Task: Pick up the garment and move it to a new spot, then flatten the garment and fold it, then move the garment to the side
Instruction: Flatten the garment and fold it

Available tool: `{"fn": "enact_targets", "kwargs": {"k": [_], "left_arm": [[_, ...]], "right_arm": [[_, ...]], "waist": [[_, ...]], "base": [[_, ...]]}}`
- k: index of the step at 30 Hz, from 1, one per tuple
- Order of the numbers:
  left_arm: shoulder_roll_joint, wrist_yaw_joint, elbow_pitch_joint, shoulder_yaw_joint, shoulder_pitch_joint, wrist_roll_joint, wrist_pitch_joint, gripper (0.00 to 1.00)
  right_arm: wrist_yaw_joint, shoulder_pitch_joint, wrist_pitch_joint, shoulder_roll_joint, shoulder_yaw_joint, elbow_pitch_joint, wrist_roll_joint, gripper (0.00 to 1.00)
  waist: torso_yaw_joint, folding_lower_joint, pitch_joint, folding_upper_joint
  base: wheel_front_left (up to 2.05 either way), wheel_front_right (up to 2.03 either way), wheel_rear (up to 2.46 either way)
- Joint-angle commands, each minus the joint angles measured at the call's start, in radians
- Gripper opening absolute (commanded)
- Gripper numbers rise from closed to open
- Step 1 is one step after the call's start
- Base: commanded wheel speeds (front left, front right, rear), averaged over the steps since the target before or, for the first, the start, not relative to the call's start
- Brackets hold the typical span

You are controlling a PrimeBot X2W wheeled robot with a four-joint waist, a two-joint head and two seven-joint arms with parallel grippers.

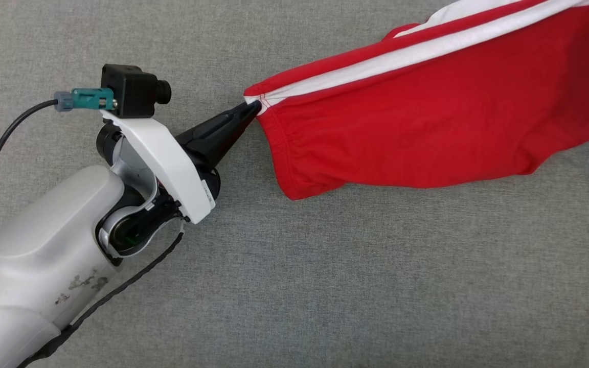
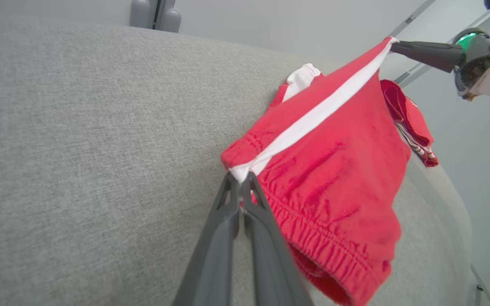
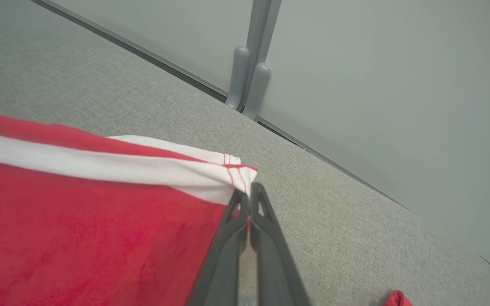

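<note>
The garment (image 1: 443,117) is a pair of red shorts with a white side stripe, stretched in the air above the grey table (image 1: 325,281). My left gripper (image 1: 253,108) is shut on its waistband corner at the white stripe. The left wrist view shows that pinch (image 2: 240,177) and the elastic waistband hanging below it. At that view's upper right, my right gripper (image 2: 391,43) holds the far end of the stripe. In the right wrist view, my right gripper (image 3: 249,195) is shut on the stitched hem corner of the garment (image 3: 79,221).
The grey fabric-covered table (image 2: 79,148) spreads under the garment. Another red piece of clothing (image 2: 415,123) lies near the table's rim, behind the held shorts. A grey upright post (image 3: 249,80) stands past the table's far edge against a pale wall.
</note>
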Motion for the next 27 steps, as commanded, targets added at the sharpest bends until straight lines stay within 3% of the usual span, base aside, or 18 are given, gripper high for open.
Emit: {"fn": "enact_targets", "kwargs": {"k": [1, 5, 6, 7, 9, 15, 17, 20, 21, 22, 24, 27], "left_arm": [[0.003, -0.001, 0.007, -0.001, -0.021, -0.008, -0.003, 0.00], [-0.007, -0.001, 0.026, -0.015, -0.039, -0.018, -0.010, 0.00], [-0.011, -0.002, 0.031, -0.017, -0.041, -0.021, -0.014, 0.00], [-0.013, -0.001, 0.037, -0.019, -0.042, -0.021, -0.020, 0.02], [-0.020, -0.002, 0.054, -0.019, -0.047, -0.023, -0.036, 1.00], [-0.024, -0.002, 0.089, -0.027, -0.026, 0.007, -0.110, 1.00], [-0.016, 0.023, 0.105, -0.029, -0.009, 0.056, -0.168, 1.00], [-0.014, 0.114, 0.111, -0.018, 0.029, 0.136, -0.258, 1.00], [-0.016, 0.153, 0.103, -0.006, 0.049, 0.162, -0.274, 1.00], [-0.016, 0.153, 0.103, -0.006, 0.049, 0.162, -0.274, 1.00], [-0.024, 0.226, 0.075, 0.024, 0.106, 0.212, -0.288, 1.00], [-0.058, 0.345, -0.020, 0.151, 0.214, 0.345, -0.292, 1.00]], "right_arm": [[-0.002, -0.025, -0.011, -0.002, 0.017, 0.017, -0.004, 0.00], [-0.002, -0.106, -0.066, 0.015, 0.095, 0.088, -0.002, 0.00], [-0.002, -0.122, -0.082, 0.020, 0.111, 0.109, -0.004, 0.31], [-0.002, -0.133, -0.104, 0.025, 0.127, 0.126, -0.006, 1.00], [-0.002, -0.154, -0.158, 0.035, 0.150, 0.157, -0.009, 1.00], [-0.002, -0.129, -0.331, 0.052, 0.184, 0.236, 0.015, 1.00], [-0.002, -0.091, -0.386, 0.057, 0.182, 0.251, 0.034, 1.00], [-0.002, -0.004, -0.446, 0.068, 0.161, 0.272, 0.088, 1.00], [-0.002, 0.034, -0.457, 0.073, 0.149, 0.279, 0.115, 1.00], [-0.002, 0.034, -0.457, 0.073, 0.149, 0.279, 0.115, 1.00], [-0.002, 0.109, -0.464, 0.081, 0.141, 0.291, 0.156, 1.00], [-0.002, 0.201, -0.487, 0.099, 0.115, 0.303, 0.210, 1.00]], "waist": [[0.005, 0.0000, 0.007, 0.0000], [0.013, 0.0000, 0.022, 0.0000], [0.015, 0.0000, 0.024, 0.0000], [0.016, 0.0000, 0.026, 0.0000], [0.017, 0.0000, 0.027, 0.0000], [0.006, 0.0000, -0.008, 0.0000], [-0.001, 0.0000, -0.033, 0.0000], [-0.011, 0.0000, -0.079, 0.0000], [-0.014, 0.0000, -0.094, 0.0000], [-0.014, 0.0000, -0.094, 0.0000], [-0.018, 0.0000, -0.123, 0.0000], [-0.018, 0.0000, -0.157, 0.0000]], "base": [[0.00, 0.00, 0.00], [0.00, 0.00, 0.00], [0.00, 0.00, 0.00], [0.00, 0.00, 0.00], [0.00, 0.00, 0.00], [0.00, 0.00, 0.00], [0.00, 0.00, 0.00], [0.00, 0.00, 0.00], [0.00, 0.00, 0.00], [0.00, 0.00, 0.00], [0.00, 0.00, 0.00], [0.00, 0.00, 0.00]]}}
